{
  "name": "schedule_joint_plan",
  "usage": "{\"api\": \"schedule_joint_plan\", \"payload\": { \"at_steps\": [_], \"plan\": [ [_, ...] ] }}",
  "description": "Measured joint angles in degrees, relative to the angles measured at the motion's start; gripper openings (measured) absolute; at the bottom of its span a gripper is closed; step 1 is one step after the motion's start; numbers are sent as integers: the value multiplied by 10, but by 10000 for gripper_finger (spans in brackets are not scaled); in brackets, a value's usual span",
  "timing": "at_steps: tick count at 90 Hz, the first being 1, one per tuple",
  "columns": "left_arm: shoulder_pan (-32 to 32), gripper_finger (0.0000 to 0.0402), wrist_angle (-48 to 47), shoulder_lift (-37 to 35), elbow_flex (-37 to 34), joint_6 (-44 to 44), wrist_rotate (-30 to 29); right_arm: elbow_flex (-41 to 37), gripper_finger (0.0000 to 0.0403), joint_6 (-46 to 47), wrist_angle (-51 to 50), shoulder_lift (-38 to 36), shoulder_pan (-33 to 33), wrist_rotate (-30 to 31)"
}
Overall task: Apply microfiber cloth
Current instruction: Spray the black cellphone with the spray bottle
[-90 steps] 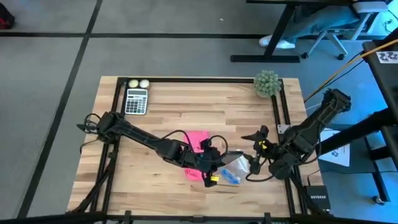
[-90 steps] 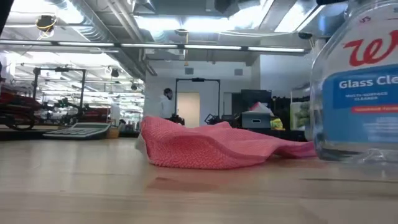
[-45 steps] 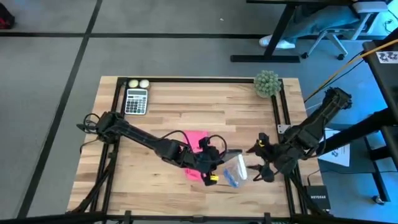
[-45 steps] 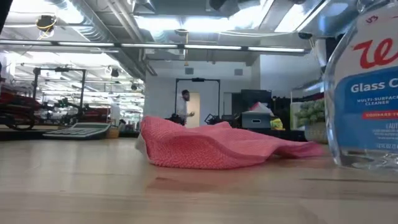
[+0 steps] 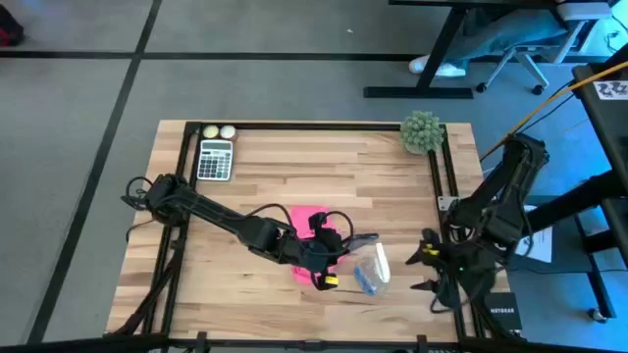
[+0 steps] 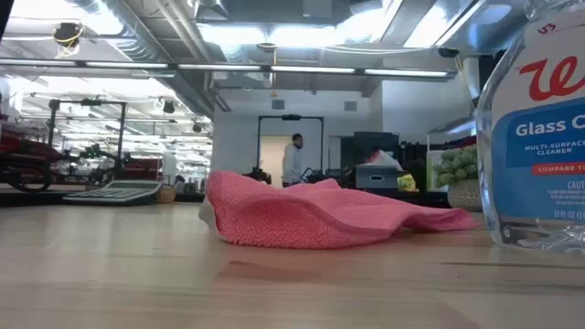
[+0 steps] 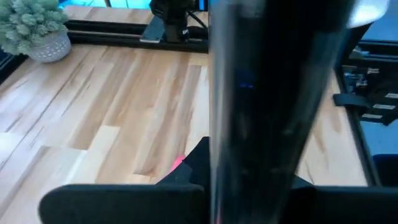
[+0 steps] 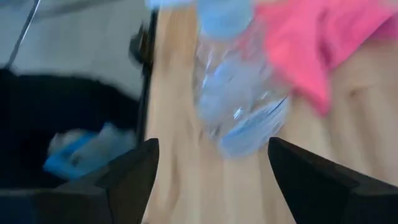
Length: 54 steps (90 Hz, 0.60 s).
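Note:
The pink microfiber cloth (image 5: 311,224) lies crumpled on the wooden table; its folds (image 6: 311,215) rest on the boards. My left gripper (image 5: 332,257) hangs over the cloth's near right part, shut on a black phone (image 7: 273,93). The phone stands on edge and fills the middle of the left wrist view. The clear-and-blue spray bottle (image 5: 371,267) stands upright just right of the cloth (image 6: 539,137). My right gripper (image 5: 432,271) is open at the table's right rail, clear of the bottle (image 8: 239,93). My left gripper has the black phone between its two fingers (image 7: 124,202). The phone's lower part (image 7: 249,186) runs down between them and stands upright above the fingers. The phone itself hides where the fingers meet it. I cannot tell whether the phone touches the cloth.
A calculator (image 5: 215,159) and two small balls (image 5: 218,131) sit at the far left corner. A potted plant (image 5: 421,130) stands at the far right corner. Black rails (image 5: 442,186) run along the table's sides. Bare wood lies in the table's far half.
My right gripper has drawn back from the spray bottle toward the table's right and near edges and now stands clear of it. The bottle shifted slightly at first and then stood still. The cloth and my left gripper have kept their place.

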Motion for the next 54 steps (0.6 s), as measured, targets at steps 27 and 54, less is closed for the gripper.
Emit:
{"api": "schedule_joint_plan", "payload": {
  "at_steps": [27,54],
  "plan": [
    [-33,21,-138,0,-11,-121,-1,-85,289,165,6,9,75,106],
    [-95,21,-233,-3,-112,-353,113,-123,289,191,26,31,73,79]
  ]
}}
